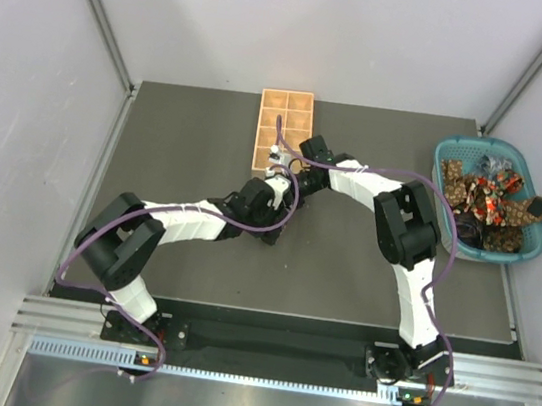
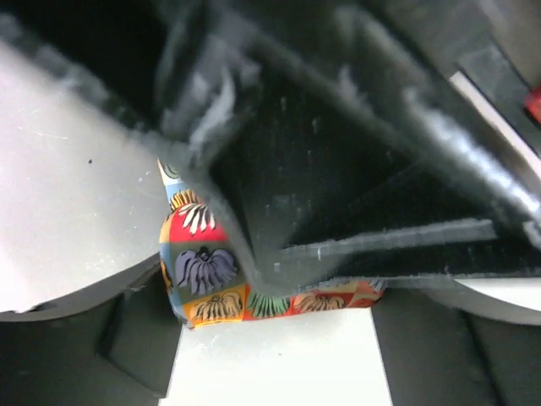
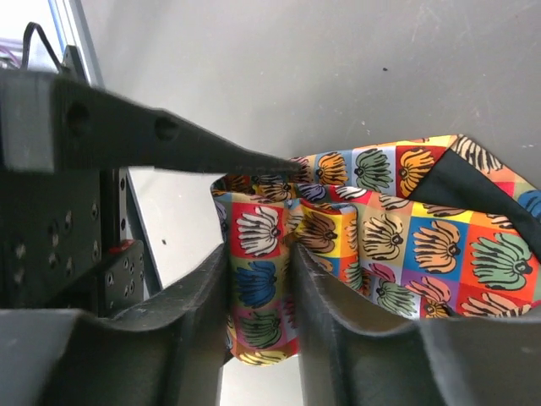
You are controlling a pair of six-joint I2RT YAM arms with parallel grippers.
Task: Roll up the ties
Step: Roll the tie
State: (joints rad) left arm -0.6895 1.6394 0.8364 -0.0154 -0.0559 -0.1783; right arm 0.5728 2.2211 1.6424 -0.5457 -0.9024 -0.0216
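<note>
Just on the near side of the wooden tray (image 1: 283, 129), the left arm (image 1: 188, 220) and right arm (image 1: 355, 182) crowd together over a bunched tie (image 3: 363, 228), so nothing else gets through that spot. Left of the tray the dark mat (image 1: 179, 140) lies open. Right of the tray, the right arm's raised elbow and the teal basket (image 1: 533, 240), heaped with more ties (image 1: 489, 198), stand in the way.

Right wrist cam: tie (image 3: 389, 245) runs off right edge. Left wrist cam: dark blur covers most of it. Overhead: left arm (image 1: 198, 221) and right arm (image 1: 365, 184) hide it, near the table (image 1: 187, 151) middle. Ties (image 1: 489, 198) in basket (image 1: 491, 145): too tangled to count.
</note>
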